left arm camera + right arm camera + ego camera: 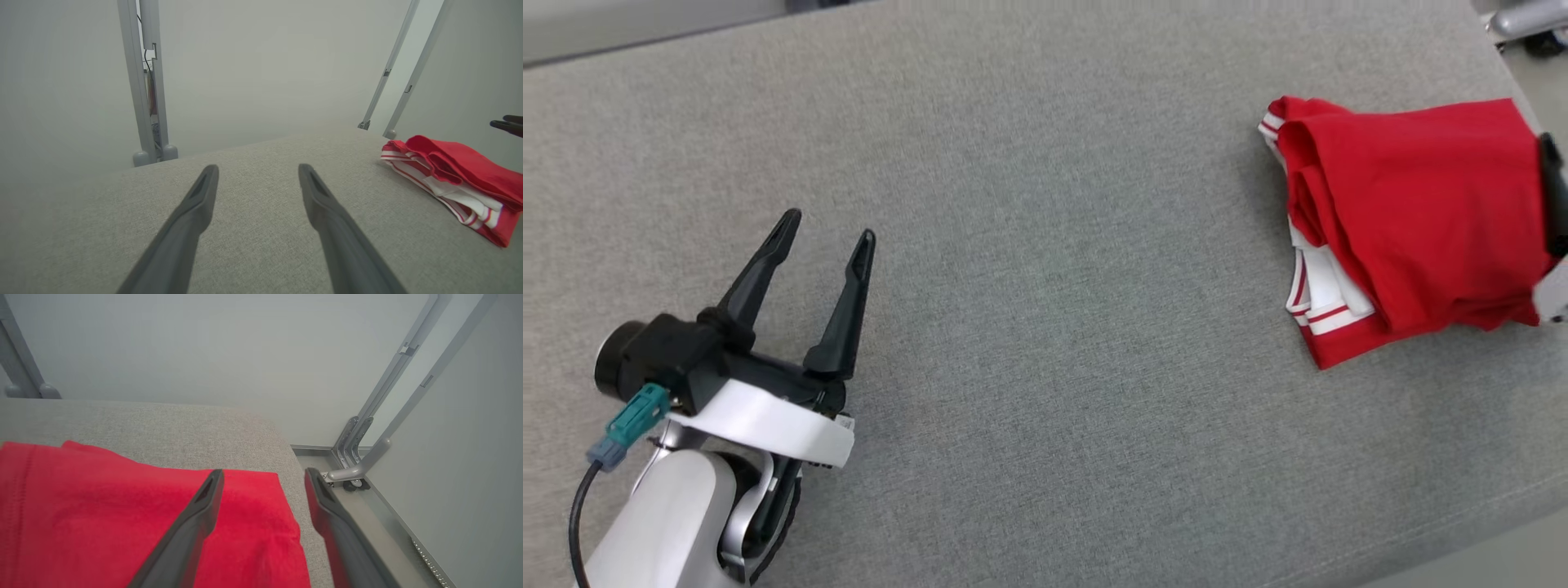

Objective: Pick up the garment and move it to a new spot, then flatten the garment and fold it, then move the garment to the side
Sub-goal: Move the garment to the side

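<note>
Now the folded garment [1413, 237] is lying at the right end of the counter [1013, 343], and the right end effector [263, 477] is hovering, spread wide, at its right edge (gripping nothing); the left end effector [829, 229], also wide, is sitting well apart.

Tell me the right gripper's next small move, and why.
Probably lower the right gripper. Its jaws stand open over the edge of the folded red garment with white striped trim, which lies at the right side of the grey fabric table, so the edge seems ready to grip.
</note>
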